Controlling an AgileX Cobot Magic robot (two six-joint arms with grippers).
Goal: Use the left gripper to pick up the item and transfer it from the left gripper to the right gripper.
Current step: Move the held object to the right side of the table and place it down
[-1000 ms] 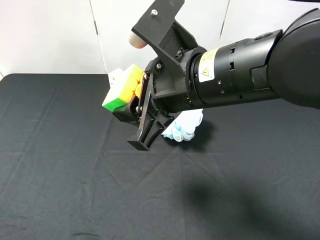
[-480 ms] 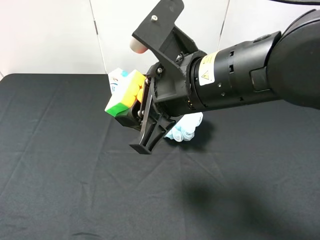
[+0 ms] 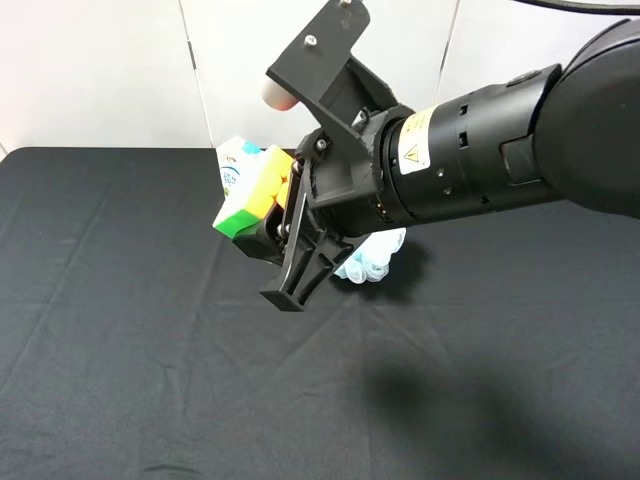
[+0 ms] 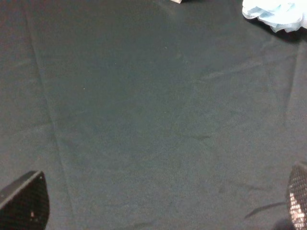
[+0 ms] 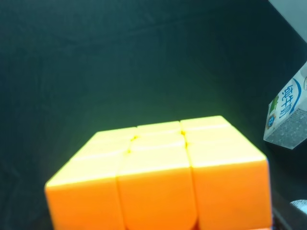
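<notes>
Moment of the handover, seen from above and from both wrists. The small three-by-three puzzle cube with orange, yellow and green faces (image 3: 250,195) sits in my right gripper (image 3: 272,215), the black angular-fingered one on the bulky arm with the yellow warning label. Its jaws are clamped on the cube, which hangs in the air well above the black cloth-covered table (image 3: 120,330), left of the middle in the high view. From my right wrist the cube's orange face fills the near field, pressed close under the camera. My left gripper (image 4: 160,206) does not appear in the high view. Its own wrist view shows the two black fingertips (image 4: 24,201) spread wide at opposite edges, with nothing between them but bare cloth. The deciding relation is therefore plain: the cube lies wholly with the right arm and apart from the left. I judge the transfer already made, with only a steady hold or a set-down left. Being a cube, it has no long axis to mind. The white-and-blue milk carton (image 3: 236,165) stands on the cloth behind the cube, partly covered by it, and from the right wrist it shows off to one side. The fluffy light-blue bath pouf (image 3: 372,255) lies on the cloth under the right arm — neither touches the cube.
</notes>
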